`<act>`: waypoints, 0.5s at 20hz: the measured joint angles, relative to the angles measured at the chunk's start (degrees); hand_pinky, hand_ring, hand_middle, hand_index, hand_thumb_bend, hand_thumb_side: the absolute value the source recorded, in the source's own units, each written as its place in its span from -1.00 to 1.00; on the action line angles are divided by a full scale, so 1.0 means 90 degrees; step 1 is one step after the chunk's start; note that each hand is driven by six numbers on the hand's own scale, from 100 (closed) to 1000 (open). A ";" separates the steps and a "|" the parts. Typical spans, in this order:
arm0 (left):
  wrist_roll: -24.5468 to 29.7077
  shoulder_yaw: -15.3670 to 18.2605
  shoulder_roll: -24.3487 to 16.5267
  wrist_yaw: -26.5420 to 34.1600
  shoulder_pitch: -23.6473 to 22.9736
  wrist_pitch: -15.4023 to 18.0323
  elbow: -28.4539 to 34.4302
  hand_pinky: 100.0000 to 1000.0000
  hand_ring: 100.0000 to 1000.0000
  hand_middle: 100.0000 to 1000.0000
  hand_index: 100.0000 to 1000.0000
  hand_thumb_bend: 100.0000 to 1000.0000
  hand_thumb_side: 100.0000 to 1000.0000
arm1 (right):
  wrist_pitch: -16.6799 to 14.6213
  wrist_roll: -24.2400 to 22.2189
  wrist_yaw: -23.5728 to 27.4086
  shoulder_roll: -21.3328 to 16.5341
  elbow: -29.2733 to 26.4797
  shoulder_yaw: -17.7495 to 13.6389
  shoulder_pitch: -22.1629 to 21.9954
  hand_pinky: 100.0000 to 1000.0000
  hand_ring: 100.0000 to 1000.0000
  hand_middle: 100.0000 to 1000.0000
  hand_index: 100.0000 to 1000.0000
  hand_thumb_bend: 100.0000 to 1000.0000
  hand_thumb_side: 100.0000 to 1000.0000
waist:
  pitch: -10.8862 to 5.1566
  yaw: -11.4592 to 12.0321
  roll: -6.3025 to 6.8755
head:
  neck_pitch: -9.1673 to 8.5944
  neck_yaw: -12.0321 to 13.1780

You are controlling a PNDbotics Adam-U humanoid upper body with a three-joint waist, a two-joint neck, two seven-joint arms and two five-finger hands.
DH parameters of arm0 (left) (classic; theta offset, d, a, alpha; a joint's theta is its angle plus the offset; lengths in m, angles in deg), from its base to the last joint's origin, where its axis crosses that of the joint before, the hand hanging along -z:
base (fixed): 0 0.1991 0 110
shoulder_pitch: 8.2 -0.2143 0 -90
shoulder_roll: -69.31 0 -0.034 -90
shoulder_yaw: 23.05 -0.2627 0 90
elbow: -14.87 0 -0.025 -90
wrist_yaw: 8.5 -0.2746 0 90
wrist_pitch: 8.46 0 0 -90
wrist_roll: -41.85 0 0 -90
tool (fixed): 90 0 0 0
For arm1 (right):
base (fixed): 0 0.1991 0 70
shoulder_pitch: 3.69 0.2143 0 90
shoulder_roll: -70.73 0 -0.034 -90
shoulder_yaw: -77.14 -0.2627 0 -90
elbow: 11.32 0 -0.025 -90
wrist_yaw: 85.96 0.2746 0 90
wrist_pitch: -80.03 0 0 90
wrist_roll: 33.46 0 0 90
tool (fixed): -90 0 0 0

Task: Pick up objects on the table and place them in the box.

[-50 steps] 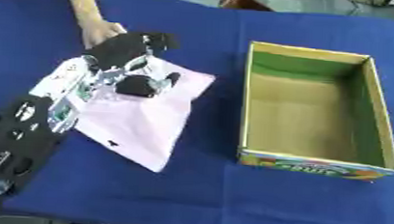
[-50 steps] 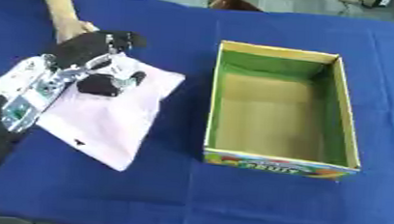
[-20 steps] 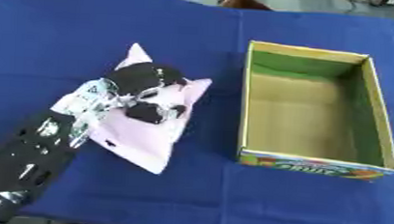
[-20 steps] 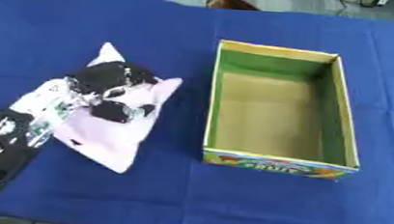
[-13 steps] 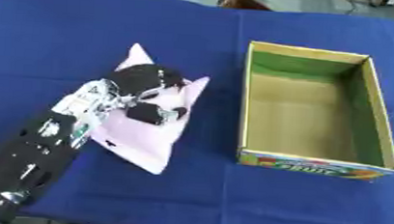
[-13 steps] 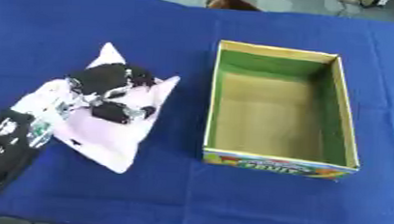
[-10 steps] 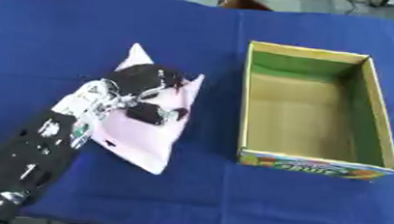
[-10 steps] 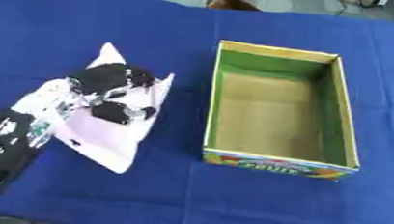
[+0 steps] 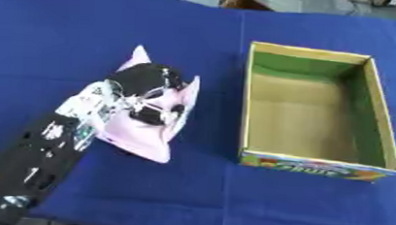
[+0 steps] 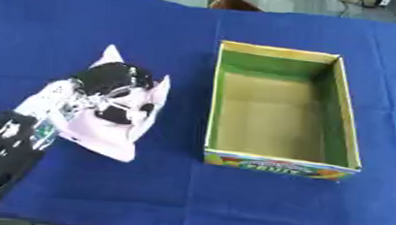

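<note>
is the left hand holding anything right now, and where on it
Yes: the left hand has its fingers curled into the pink cloth, bunching it near the middle, toward its far end. The cloth's lower end still lies on the table.

Only readable bit is on the box: the colourful strip along its near outer wall has blue lettering that looks like "FRUIT", clearest in the right eye view. Can't make out anything else printed around it. No other text or numbers anywhere.
</note>
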 measured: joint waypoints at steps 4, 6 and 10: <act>-0.0102 -0.0013 0.0001 0.0021 0.0010 -0.0039 0.0010 -1.00 -1.00 -1.00 -0.89 -1.00 -0.66 | 0.0000 0.0000 0.0000 0.0000 0.0000 0.0000 0.0000 0.20 0.11 0.30 0.63 -1.00 0.57 | 0.0000 0.0001 -0.0001 | 0.0000 0.0000; -0.0196 -0.0016 0.0002 0.0052 0.0010 -0.0028 0.0016 -1.00 -1.00 -1.00 -0.97 -1.00 -0.78 | 0.0000 0.0000 0.0000 0.0000 0.0000 0.0000 0.0000 0.20 0.11 0.30 0.63 -1.00 0.57 | 0.0000 0.0003 -0.0006 | 0.0000 0.0000; -0.0506 -0.0020 0.0002 0.0113 0.0004 0.0041 0.0018 -1.00 -1.00 -1.00 -1.00 -0.69 -0.87 | 0.0000 0.0000 0.0000 0.0000 0.0000 0.0000 0.0000 0.20 0.11 0.30 0.63 -1.00 0.58 | 0.0000 0.0007 -0.0010 | 0.0000 0.0000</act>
